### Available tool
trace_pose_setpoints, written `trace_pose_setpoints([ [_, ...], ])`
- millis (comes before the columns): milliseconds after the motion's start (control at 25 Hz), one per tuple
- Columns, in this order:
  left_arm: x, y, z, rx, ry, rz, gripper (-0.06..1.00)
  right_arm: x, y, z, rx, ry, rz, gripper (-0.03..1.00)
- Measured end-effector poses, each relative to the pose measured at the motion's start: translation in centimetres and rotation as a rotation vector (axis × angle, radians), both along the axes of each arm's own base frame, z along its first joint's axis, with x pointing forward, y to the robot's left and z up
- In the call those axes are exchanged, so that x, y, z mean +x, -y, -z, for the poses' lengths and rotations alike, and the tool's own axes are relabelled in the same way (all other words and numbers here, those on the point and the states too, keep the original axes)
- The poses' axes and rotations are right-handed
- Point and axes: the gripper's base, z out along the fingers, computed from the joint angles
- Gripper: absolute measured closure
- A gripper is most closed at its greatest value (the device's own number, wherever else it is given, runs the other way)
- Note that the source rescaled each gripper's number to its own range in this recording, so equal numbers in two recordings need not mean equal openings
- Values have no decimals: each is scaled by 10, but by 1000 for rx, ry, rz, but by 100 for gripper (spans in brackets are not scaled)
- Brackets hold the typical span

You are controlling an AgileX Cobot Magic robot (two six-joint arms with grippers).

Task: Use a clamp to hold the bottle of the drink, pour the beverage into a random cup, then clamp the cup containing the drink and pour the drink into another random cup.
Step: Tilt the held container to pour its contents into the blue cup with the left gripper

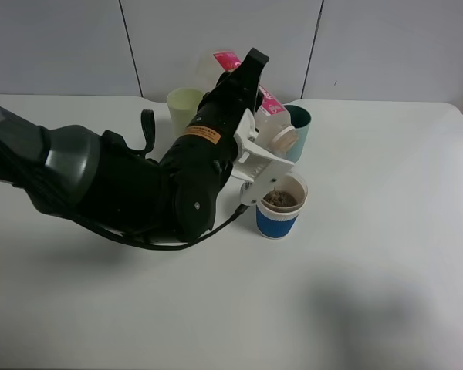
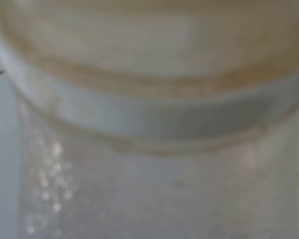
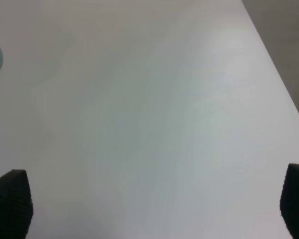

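Arm, high view: left arm (image 1: 131, 189), bulky and black, comes in from the left edge to the middle of the white table (image 1: 386, 254).
Left gripper, high view: left gripper (image 1: 253, 108) is clenched round the bottle (image 1: 276, 127) and holds it clear of the table.
Bottle, high view: tipped over, its wide mouth turned down and to the right, just above the blue cup (image 1: 278, 221). Pink of its label shows on either side of the jaws.
Blue cup, high view: upright on the table under the bottle's mouth, with something brown inside.
Teal cup, high view: teal cup (image 1: 302, 127) stands upright behind the blue cup, partly hidden by the bottle.
Yellow-green cup, high view: yellow-green cup (image 1: 184, 108) stands upright at the back, just left of the gripper and partly covered by the arm.
Bottle, left wrist view: bottle (image 2: 149, 124) fills the frame, very close and blurred. A broad rim band runs across it, and the clear wall next to the band is dotted with pale specks.
Right gripper, right wrist view: right gripper (image 3: 149, 209) is released. Its two black fingertips (image 3: 12, 199) sit at opposite corners, well apart, with only bare table (image 3: 149, 99) showing between them.
Frame edge, right wrist view: a pale bluish shape is cut off there; I cannot tell what it is.
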Motion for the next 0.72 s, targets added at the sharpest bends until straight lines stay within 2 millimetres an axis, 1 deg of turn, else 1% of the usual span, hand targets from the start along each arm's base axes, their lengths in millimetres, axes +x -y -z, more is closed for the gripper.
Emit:
trace_pose_setpoints([
  [520,-2,7,-4,62,62,81,92,0,0,0,0,0,0,-3],
  [720,-4,12,-7,82,114,130,92,0,0,0,0,0,0,-3],
])
